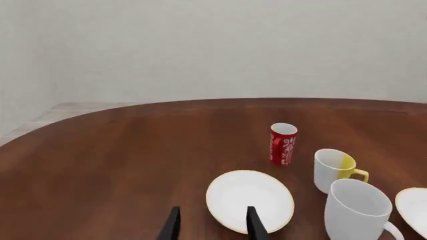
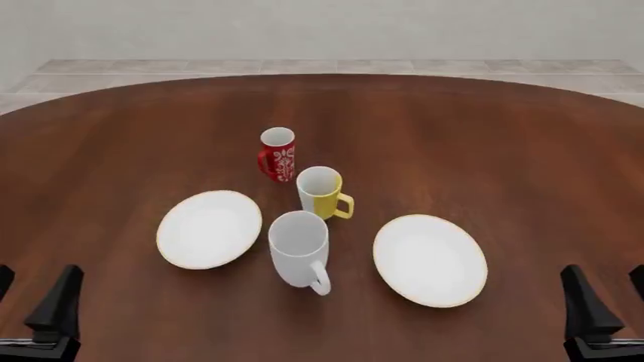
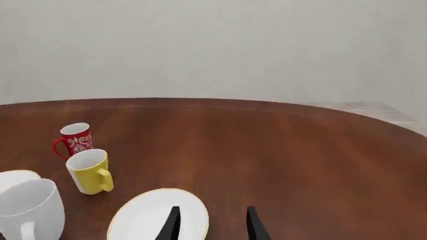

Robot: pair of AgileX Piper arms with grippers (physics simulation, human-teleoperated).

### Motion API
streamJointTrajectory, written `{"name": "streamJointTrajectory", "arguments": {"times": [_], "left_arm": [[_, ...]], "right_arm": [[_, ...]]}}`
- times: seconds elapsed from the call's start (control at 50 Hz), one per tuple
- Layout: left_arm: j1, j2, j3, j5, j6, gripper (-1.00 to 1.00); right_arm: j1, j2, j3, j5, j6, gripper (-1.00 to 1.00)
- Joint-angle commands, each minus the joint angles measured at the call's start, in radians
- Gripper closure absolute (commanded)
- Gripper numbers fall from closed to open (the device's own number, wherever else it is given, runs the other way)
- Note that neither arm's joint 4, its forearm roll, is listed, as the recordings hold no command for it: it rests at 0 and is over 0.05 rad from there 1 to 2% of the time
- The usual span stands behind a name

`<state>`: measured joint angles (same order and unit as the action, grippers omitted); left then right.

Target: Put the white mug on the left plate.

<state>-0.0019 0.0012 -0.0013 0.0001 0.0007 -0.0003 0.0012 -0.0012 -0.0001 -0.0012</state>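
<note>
The white mug (image 2: 299, 247) stands upright near the table's middle, its handle turned toward the front edge. It sits between the two plates, and the left plate (image 2: 208, 228) lies just to its left with nothing on it. My left gripper (image 2: 30, 302) is open and empty at the front left corner, well short of the plate. At the front right corner my right gripper (image 2: 611, 298) is open and empty too. In the left wrist view the left plate (image 1: 250, 200) lies just past the open left gripper (image 1: 213, 227), with the white mug (image 1: 357, 210) beside it. The right wrist view catches the white mug (image 3: 30, 210) at its edge.
A yellow-and-white mug (image 2: 322, 192) stands just behind the white mug. A red patterned mug (image 2: 277, 153) is farther back. The right plate (image 2: 430, 259) lies to the white mug's right and is bare; the right gripper (image 3: 212, 227) points past it. The brown table (image 2: 503, 136) is round-edged.
</note>
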Motion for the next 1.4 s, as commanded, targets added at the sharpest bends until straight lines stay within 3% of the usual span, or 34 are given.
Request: {"name": "streamJointTrajectory", "arguments": {"times": [0.02, 0.38, 0.72, 0.96, 1.4], "left_arm": [[-0.011, 0.002, -0.005, 0.002, 0.007, -1.00], [-0.015, -0.001, -0.008, 0.000, 0.013, -1.00], [-0.018, 0.001, -0.009, 0.003, 0.020, -1.00], [-0.021, 0.002, -0.005, 0.003, 0.016, -1.00], [-0.024, 0.000, -0.003, 0.010, 0.019, -1.00]], "right_arm": [[-0.002, 0.003, -0.005, -0.001, -0.007, -1.00], [0.013, 0.001, -0.027, 0.001, -0.031, -1.00], [0.048, 0.025, -0.118, 0.024, -0.076, -1.00], [0.070, 0.153, -0.170, -0.039, -0.126, -1.00], [0.170, 0.298, -0.286, -0.016, -0.129, -1.00]]}}
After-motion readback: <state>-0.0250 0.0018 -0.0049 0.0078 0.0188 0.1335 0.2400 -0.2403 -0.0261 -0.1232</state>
